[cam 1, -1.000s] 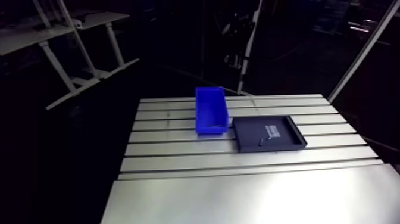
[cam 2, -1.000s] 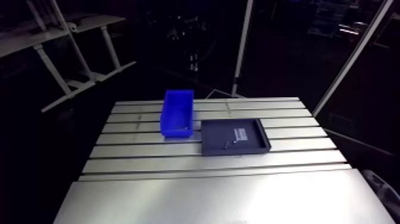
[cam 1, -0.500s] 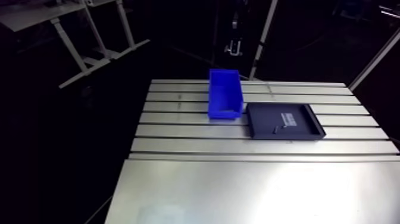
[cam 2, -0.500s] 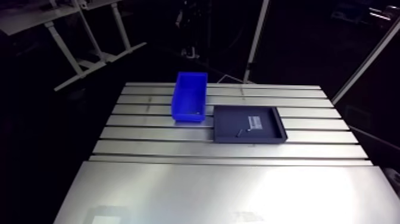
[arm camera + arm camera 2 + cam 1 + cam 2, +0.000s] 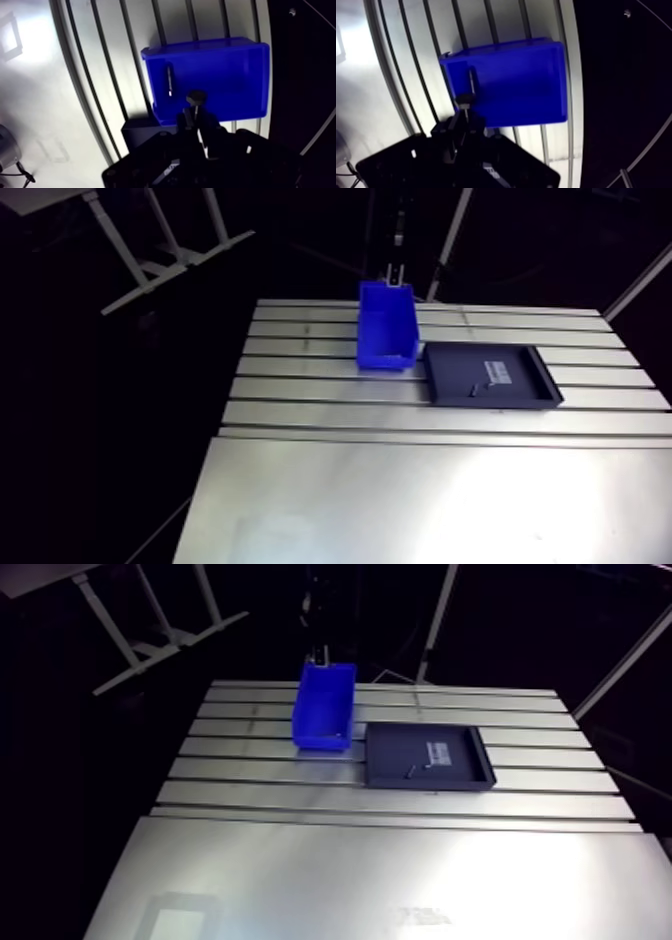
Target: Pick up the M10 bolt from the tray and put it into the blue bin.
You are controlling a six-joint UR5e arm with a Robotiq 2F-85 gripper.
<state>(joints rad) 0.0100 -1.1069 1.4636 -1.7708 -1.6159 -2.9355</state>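
In the wrist view my gripper (image 5: 196, 119) is shut on a dark M10 bolt (image 5: 196, 96), whose round head sticks out beyond the fingertips. The held bolt hangs over the blue bin (image 5: 225, 70), near the bin wall closest to the tray. Another bolt (image 5: 170, 80) lies inside the bin along one side wall. In the arm view the blue bin (image 5: 388, 338) stands on the slotted table, with the dark tray (image 5: 515, 393) right beside it. A small bolt (image 5: 478, 389) lies on the tray.
The tray bears a white label (image 5: 497, 369). A smooth metal plate (image 5: 420, 498) covers the near part of the table (image 5: 300, 368). A corner of the tray (image 5: 136, 132) shows under the gripper in the wrist view. The table's edges drop off into a dark room.
The whole arm view has shifted, so the camera has moved with the arm. Bin, tray and the bolt on the tray keep their places on the table.
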